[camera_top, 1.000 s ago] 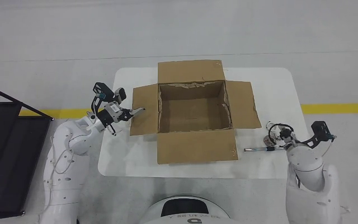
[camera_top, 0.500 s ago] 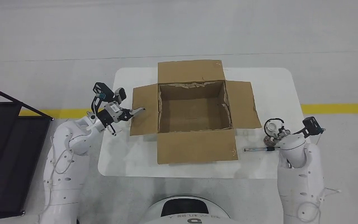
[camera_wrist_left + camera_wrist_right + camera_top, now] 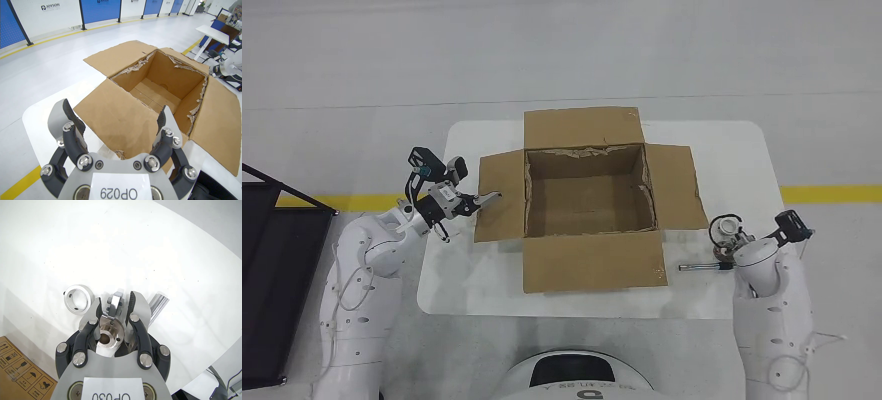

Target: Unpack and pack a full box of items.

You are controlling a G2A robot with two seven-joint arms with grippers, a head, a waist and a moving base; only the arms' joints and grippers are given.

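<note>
An open cardboard box (image 3: 587, 195) stands mid-table with all flaps spread, and its inside (image 3: 160, 85) holds nothing. My left gripper (image 3: 115, 108) is open, hovering by the box's left flap (image 3: 482, 200). My right gripper (image 3: 115, 306) is low over the table to the right of the box (image 3: 728, 236), closing on a flanged metal part (image 3: 111, 330) with a small bracket on it. A metal ring (image 3: 78, 302) lies just beside one finger. A shiny metal rod (image 3: 157, 308) lies beside the other finger, nearer the front edge (image 3: 700, 266).
The white table (image 3: 722, 150) has bare surface at the back right and along the front left. A box corner (image 3: 19, 370) sits close to my right gripper. A black rack (image 3: 272, 260) stands on the floor left of the table.
My right arm has swung its wrist and forearm inward toward the box while its gripper stays over the metal parts. The left arm and the box have not moved.
</note>
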